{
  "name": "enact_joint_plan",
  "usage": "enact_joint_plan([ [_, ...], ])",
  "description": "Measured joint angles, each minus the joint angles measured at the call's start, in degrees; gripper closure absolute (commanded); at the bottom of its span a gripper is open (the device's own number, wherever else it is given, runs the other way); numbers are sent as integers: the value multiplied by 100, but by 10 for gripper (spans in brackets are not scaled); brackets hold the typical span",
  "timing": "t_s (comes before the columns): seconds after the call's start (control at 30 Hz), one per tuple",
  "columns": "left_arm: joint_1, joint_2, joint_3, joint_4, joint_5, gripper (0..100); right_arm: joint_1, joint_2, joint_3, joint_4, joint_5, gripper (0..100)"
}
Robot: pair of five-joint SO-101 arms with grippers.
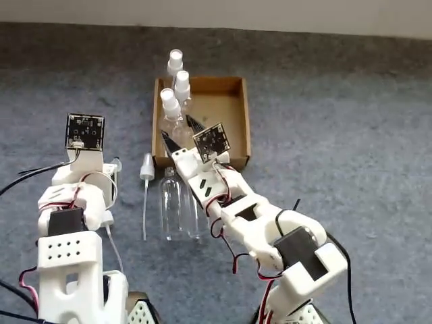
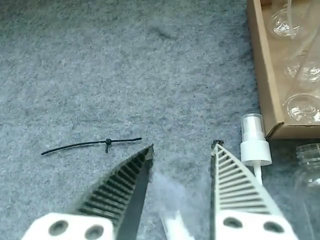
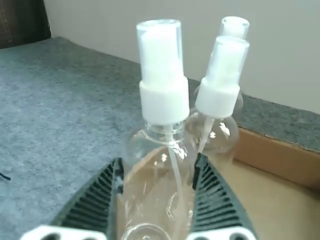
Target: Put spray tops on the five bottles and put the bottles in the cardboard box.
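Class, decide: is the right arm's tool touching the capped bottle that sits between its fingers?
Touching. In the right wrist view, both fingers of the right tool lie flush against the sides of the bottle, with no gap.

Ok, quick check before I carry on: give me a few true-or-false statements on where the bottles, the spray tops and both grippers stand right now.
1. Three capped bottles stand in the cardboard box. True.
2. The right gripper is empty. False: it is shut on the front bottle of those three, inside the box.
3. The left gripper is open above the carpet. True.
4. The loose spray top is held in the left gripper. False: it lies on the carpet beside that gripper, near a corner of the box.
5. All five bottles are capped. False: two uncapped bottles lie on the carpet outside the box.
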Motion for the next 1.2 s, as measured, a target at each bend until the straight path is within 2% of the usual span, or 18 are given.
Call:
enact_joint_plan([
  [0.13,0,0,0,0,0,818,0,0,0,0,0,882],
  [0.4,0,0,0,0,0,818,-53,0,0,0,0,882],
  [0.6,0,0,0,0,0,818,-237,-9,299,-44,492,878],
  [1.0,0,0,0,0,0,818,-246,-9,299,-44,545,876],
  [1.2,0,0,0,0,0,818,-264,-9,299,-44,563,772],
])
